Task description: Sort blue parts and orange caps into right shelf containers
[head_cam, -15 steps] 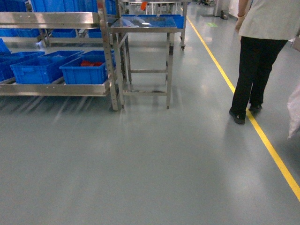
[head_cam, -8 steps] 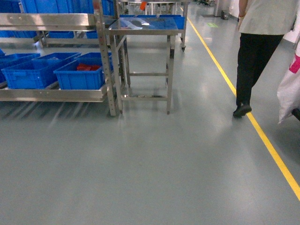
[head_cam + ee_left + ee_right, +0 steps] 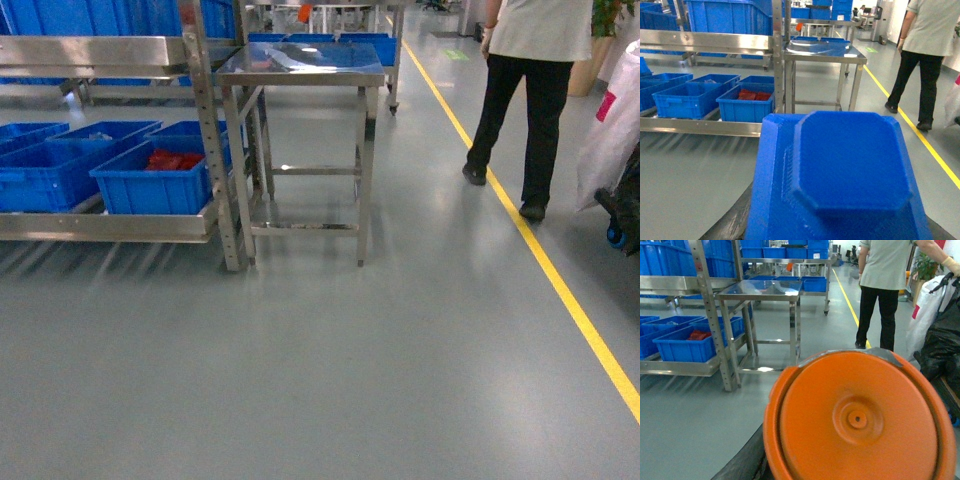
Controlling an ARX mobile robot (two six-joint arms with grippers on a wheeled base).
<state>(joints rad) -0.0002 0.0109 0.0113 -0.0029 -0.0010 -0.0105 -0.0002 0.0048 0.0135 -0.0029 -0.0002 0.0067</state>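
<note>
A blue part (image 3: 845, 165) fills the lower left wrist view, held by my left gripper (image 3: 837, 235); only a dark finger (image 3: 735, 225) shows beside it. My right gripper (image 3: 855, 475) holds an orange cap (image 3: 860, 420), flat round top facing the camera, with a dark finger (image 3: 742, 462) at its lower left. Neither gripper appears in the head view. The steel shelf (image 3: 110, 50) stands far left across the floor. On its lower level sit blue containers (image 3: 150, 185); the nearest holds red-orange pieces (image 3: 170, 160).
A steel table (image 3: 300, 65) stands right of the shelf post. A person (image 3: 530, 90) walks away along a yellow floor line (image 3: 560, 290). A white bag (image 3: 610, 130) and a wheeled cart (image 3: 625, 215) are at the right edge. Grey floor (image 3: 300, 370) lies between me and the shelf.
In the head view the shelf and table have slid left and slightly lower. The person has walked farther away. The cart's blue wheel has come in at the right.
</note>
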